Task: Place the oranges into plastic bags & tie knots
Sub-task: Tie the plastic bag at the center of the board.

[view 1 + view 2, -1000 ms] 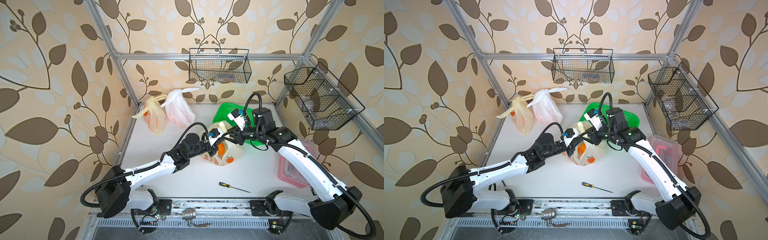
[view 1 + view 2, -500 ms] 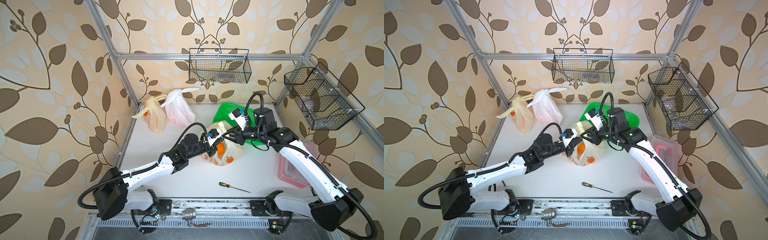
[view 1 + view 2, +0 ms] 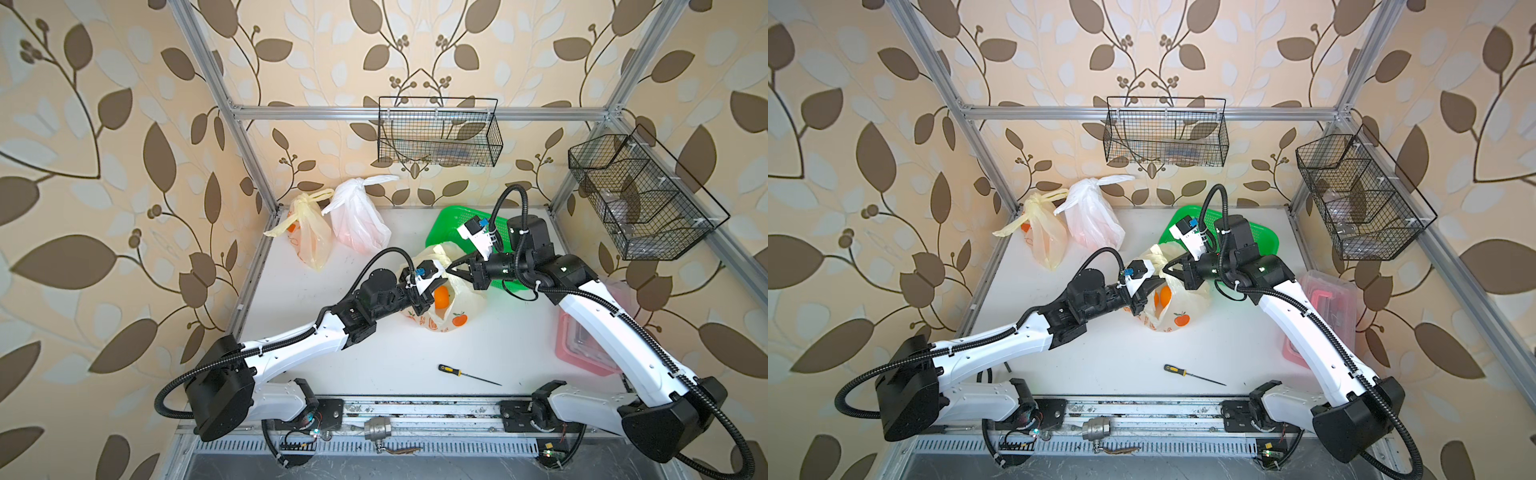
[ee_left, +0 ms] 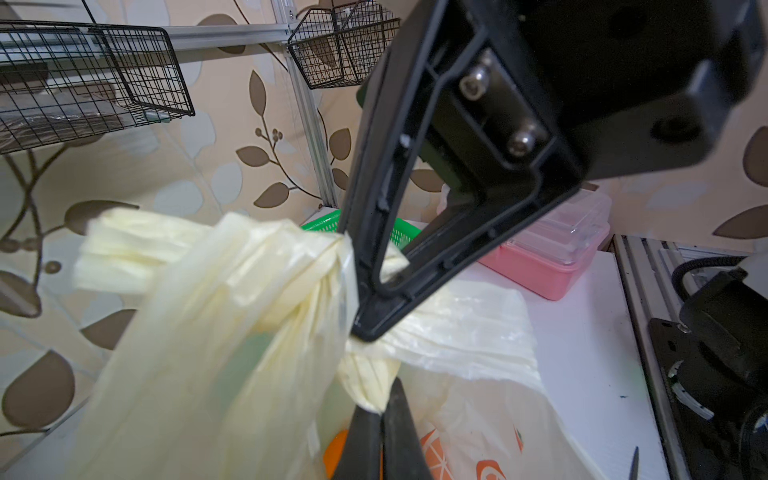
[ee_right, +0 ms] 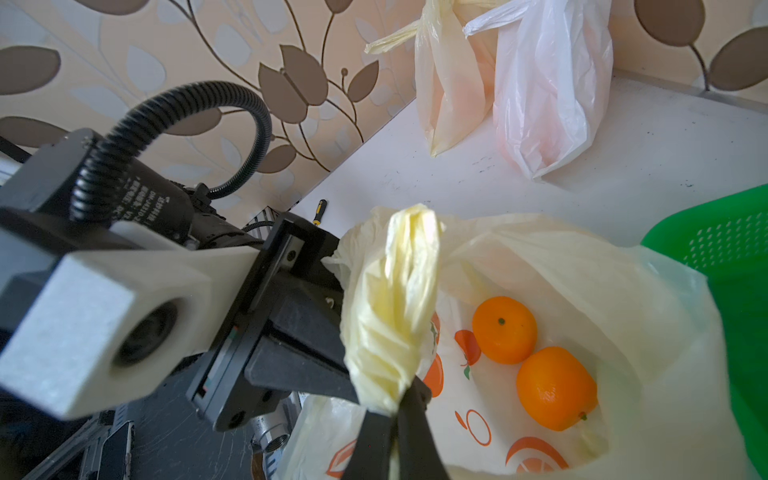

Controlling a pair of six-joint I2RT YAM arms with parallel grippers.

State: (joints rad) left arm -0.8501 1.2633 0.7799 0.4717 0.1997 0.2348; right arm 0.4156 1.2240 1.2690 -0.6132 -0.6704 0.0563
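1. The printed bag (image 3: 455, 309) stands mid-worktop (image 3: 395, 345), just in front of the green basket (image 3: 451, 220). Its mouth opens upward, and two oranges (image 5: 504, 329) lie touching at its bottom.
2. A twisted strap (image 5: 390, 307) of this bag rises over the mouth, its long axis running straight out from the right gripper (image 5: 394, 415), which is clamped tight on the strap's end.
3. The left gripper (image 4: 381, 411) is closed fast on a bunched strap (image 4: 368, 386) of the same bag. In both top views the two grippers point tip to tip across the mouth, close together.
4. At the back-left corner a yellow bag (image 3: 311, 245) and a white bag (image 3: 361, 226) lean together, each topped by a knot (image 3: 365, 183).
5. A screwdriver (image 3: 457, 372) lies near the front edge, well apart from the printed bag, with its handle toward the left arm. A pink box (image 3: 582, 353) sits at the right edge.
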